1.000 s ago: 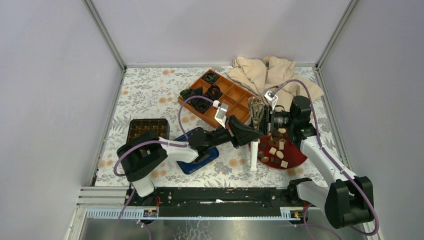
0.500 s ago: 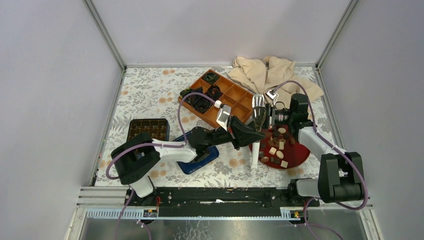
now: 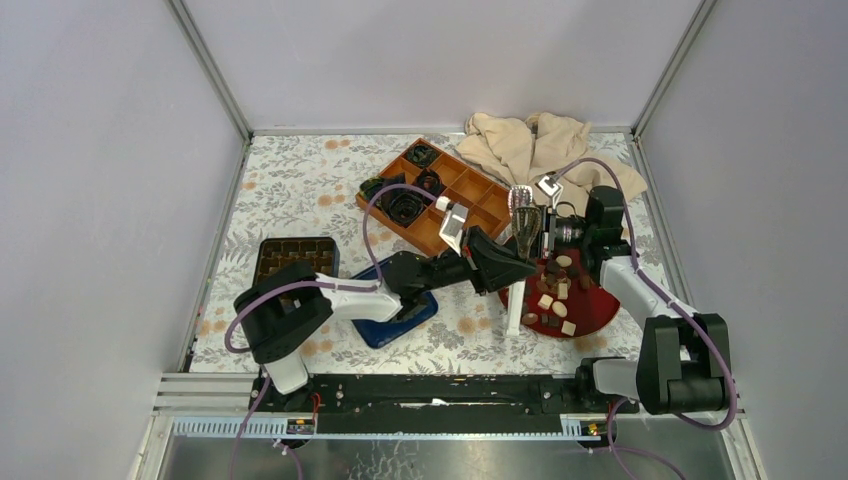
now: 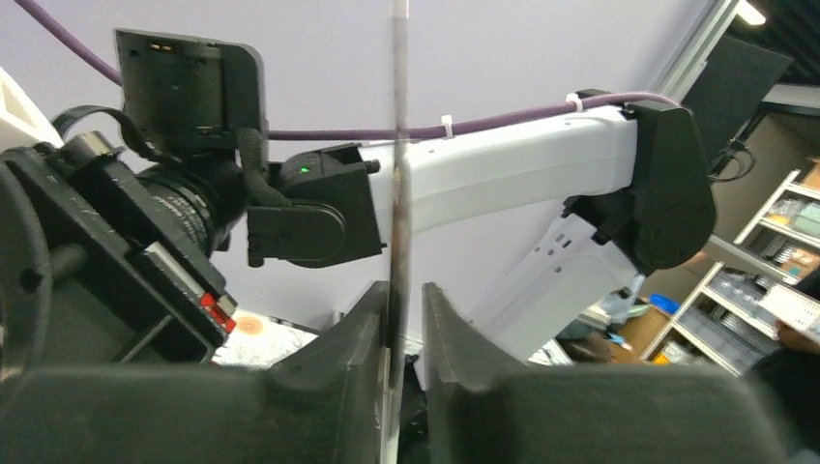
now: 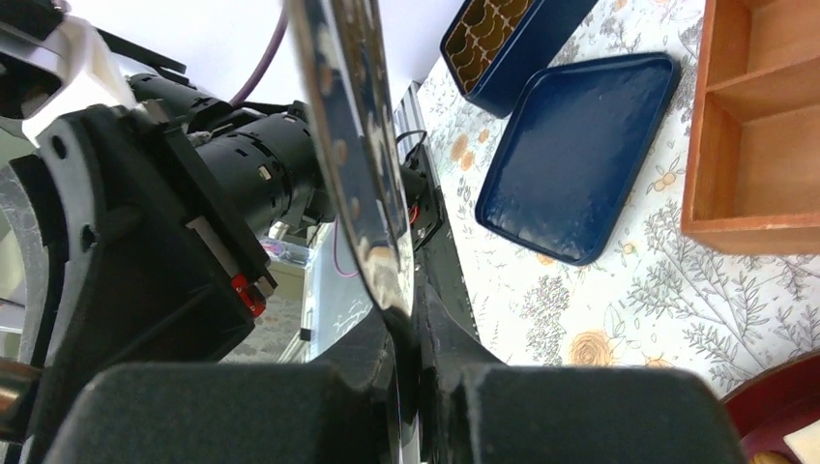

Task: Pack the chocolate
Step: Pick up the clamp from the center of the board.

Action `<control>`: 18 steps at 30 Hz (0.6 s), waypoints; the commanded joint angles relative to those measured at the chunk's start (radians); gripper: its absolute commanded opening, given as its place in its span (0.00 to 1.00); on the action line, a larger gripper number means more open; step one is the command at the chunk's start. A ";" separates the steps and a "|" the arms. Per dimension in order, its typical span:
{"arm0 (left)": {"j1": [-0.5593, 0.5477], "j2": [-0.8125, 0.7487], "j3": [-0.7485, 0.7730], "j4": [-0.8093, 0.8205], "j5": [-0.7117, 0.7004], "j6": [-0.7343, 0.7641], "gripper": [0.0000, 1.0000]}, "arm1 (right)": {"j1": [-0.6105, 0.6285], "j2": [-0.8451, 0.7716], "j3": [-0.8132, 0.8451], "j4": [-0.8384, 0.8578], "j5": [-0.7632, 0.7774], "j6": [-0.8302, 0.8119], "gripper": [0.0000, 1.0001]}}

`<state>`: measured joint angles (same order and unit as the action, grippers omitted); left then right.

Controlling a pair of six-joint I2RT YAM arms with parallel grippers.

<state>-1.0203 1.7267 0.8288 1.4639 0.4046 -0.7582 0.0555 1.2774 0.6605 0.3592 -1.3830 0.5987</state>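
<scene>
Left gripper (image 3: 517,268) is opening around spatula and right gripper (image 3: 538,232) is clamped on it (image 3: 523,212); chocolate (image 3: 546,300) is seen just nearward, by table (image 3: 300,190) right edge. Spatula was shifted slightly right.

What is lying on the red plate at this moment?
Small chocolates, brown and cream-white, lie scattered on the red plate. Its far edge is covered by the right gripper, and its left edge by the left gripper and the spatula.

Plain pale lilac-grey walls (image 3: 440,60) close three sides, joined at the far corners by slanting aluminium posts (image 3: 212,75), around a tabletop (image 3: 300,180) in floral print, while open shelving (image 4: 774,253) and a bright lamp (image 4: 749,12) show beyond.
</scene>
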 commanded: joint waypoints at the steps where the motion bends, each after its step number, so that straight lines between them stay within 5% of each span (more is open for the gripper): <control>1: -0.022 -0.042 -0.037 0.145 -0.028 -0.082 0.42 | -0.021 -0.035 0.007 0.196 0.032 0.063 0.00; 7: -0.013 -0.219 -0.269 0.144 -0.182 0.032 0.97 | -0.021 -0.100 0.019 0.218 -0.017 0.060 0.00; 12: -0.014 -0.322 -0.439 0.143 -0.210 0.076 0.99 | -0.019 -0.111 0.019 0.241 -0.058 0.061 0.00; 18: -0.027 -0.204 -0.425 0.147 -0.166 0.013 0.99 | -0.009 -0.124 0.025 0.237 -0.072 0.063 0.00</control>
<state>-1.0286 1.4441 0.3801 1.5536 0.2401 -0.7353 0.0395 1.1893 0.6571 0.5385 -1.4139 0.6430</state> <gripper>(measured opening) 0.984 0.096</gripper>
